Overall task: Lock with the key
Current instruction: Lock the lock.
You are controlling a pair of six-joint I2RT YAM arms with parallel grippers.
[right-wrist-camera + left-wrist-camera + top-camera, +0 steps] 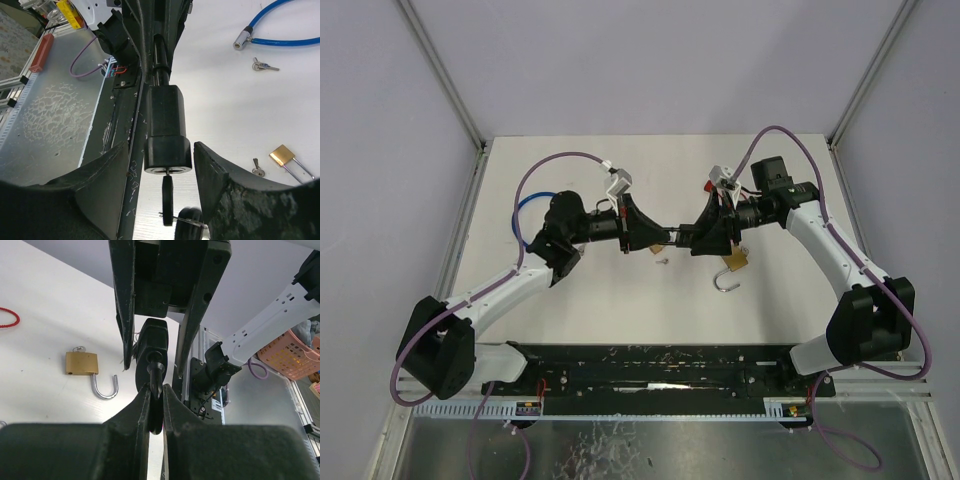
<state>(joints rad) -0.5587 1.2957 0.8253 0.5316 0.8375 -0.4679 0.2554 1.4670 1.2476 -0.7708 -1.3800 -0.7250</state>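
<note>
Lock: the black cylindrical lock is held in the air over the middle of the worktop, between the two arms.
Key: a black-headed metal key sits in the lock's end face, ring dangling, facing the right wrist.
Left gripper: jaws pinching the lock's thin black stem.
Right gripper: jaws spread either side of the lock body, not gripping from what I can see.
Handling: looks stiff, fairly light and smooth-sided. The key head is small and flat, so I'd take it across its flat faces before twisting.
Elsewhere: a brass padlock with open steel shackle lies right of centre, and a blue cable lock lies toward the left edge.
</note>
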